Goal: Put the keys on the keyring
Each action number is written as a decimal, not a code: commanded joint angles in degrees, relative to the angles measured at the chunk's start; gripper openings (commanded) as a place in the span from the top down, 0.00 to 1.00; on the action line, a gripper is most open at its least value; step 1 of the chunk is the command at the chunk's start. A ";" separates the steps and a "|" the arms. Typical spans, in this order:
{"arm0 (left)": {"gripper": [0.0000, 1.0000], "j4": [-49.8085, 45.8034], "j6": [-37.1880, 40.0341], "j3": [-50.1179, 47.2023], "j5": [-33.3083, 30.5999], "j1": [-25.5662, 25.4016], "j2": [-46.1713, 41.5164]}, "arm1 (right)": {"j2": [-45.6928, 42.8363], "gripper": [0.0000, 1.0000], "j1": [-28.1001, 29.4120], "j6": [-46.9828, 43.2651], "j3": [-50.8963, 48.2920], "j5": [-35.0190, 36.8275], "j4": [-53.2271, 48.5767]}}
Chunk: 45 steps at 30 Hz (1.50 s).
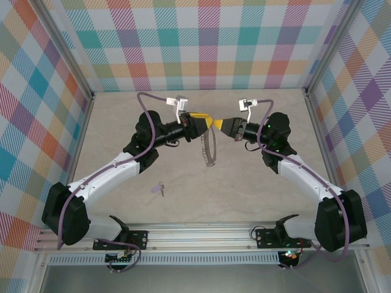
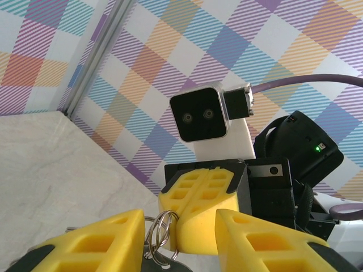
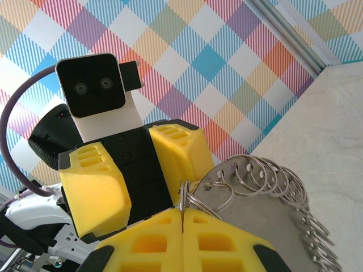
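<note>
Right pincer (image 3: 182,220) clamped on the keyring (image 1: 209,149) — left pincer (image 2: 180,232) apart around it, perhaps touching; key (image 1: 161,189) on table (image 1: 244,195).

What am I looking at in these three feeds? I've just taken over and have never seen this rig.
You are seeing two robot arms bolted to the near edge of a table. The wide picture comes from a fixed camera above and behind them. The other two come from a camera on each wrist, looking out past that arm's own yellow jaws.

The right gripper has its jaws shut on one small ring of the keyring, a grey metal piece edged with many rings. The left gripper faces it, jaws apart around that same ring. A small lilac-headed key lies on the table near the left arm, not held.
</note>
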 commanded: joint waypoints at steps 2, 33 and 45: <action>0.63 2.22 0.21 0.87 0.32 -0.73 -0.04 | -1.73 1.00 0.47 -0.92 -0.11 -0.78 1.78; 0.85 2.28 0.40 0.11 3.58 -0.99 1.64 | -2.25 1.00 0.49 -2.39 -0.55 -0.56 0.35; 0.88 3.40 -0.37 0.38 2.35 -0.99 1.13 | -1.99 1.00 0.46 -2.47 -0.29 -0.34 0.02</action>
